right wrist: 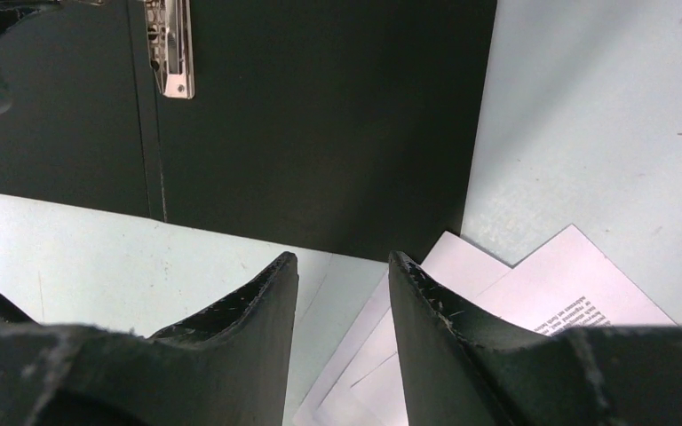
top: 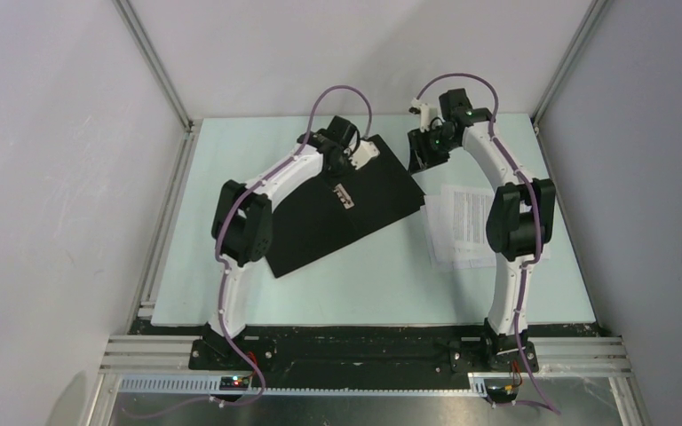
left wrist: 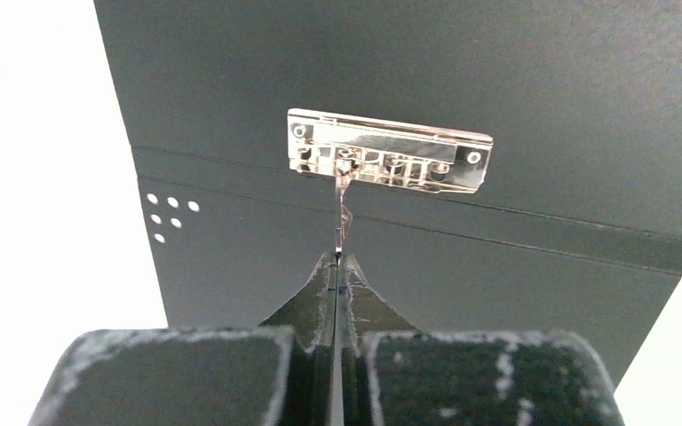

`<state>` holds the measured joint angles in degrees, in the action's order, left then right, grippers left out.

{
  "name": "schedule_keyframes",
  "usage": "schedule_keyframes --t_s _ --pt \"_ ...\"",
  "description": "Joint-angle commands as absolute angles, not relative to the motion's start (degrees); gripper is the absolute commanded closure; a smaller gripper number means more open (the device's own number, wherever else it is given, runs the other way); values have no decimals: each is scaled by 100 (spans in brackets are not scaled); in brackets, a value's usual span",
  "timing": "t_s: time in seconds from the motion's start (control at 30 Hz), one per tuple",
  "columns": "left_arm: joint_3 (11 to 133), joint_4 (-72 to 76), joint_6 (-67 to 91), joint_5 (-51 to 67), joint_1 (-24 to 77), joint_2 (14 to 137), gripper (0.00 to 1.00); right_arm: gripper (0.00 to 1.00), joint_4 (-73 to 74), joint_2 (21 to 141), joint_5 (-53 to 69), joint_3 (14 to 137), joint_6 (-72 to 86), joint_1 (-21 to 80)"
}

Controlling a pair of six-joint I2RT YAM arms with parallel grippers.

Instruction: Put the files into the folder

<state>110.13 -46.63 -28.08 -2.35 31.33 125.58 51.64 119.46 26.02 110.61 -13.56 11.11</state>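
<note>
The folder (top: 320,231) lies open on the table with its black inside up; no red shows. Its metal clip (top: 344,197) sits along the hinge and also shows in the left wrist view (left wrist: 389,151). My left gripper (top: 350,169) is above the clip, shut (left wrist: 337,262) on the clip's thin raised lever (left wrist: 343,209). The files (top: 463,222), white printed sheets fanned loosely, lie right of the folder. My right gripper (top: 426,149) is open and empty (right wrist: 342,262), hovering over the folder's right edge (right wrist: 320,115) and the files' far corner (right wrist: 533,284).
The pale green table top (top: 364,293) is bounded by grey walls and aluminium frame rails (top: 164,231). The right arm's elbow (top: 519,217) hangs over part of the files. The folder's clip shows at the top left of the right wrist view (right wrist: 170,49).
</note>
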Motion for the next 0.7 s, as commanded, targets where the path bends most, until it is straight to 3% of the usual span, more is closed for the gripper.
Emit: schedule_keyframes --t_s 0.0,0.23,0.67 --pt "10604 -4664 -3514 -49 3065 11804 100 54 5146 11909 2546 11083 -1341 1265" --pt "9840 -4679 -4116 850 2920 11251 100 53 5153 11892 2481 11077 -1431 1473" --pt "9732 -4688 -3961 2244 2884 11035 100 54 5219 11713 2400 10917 -1612 1414"
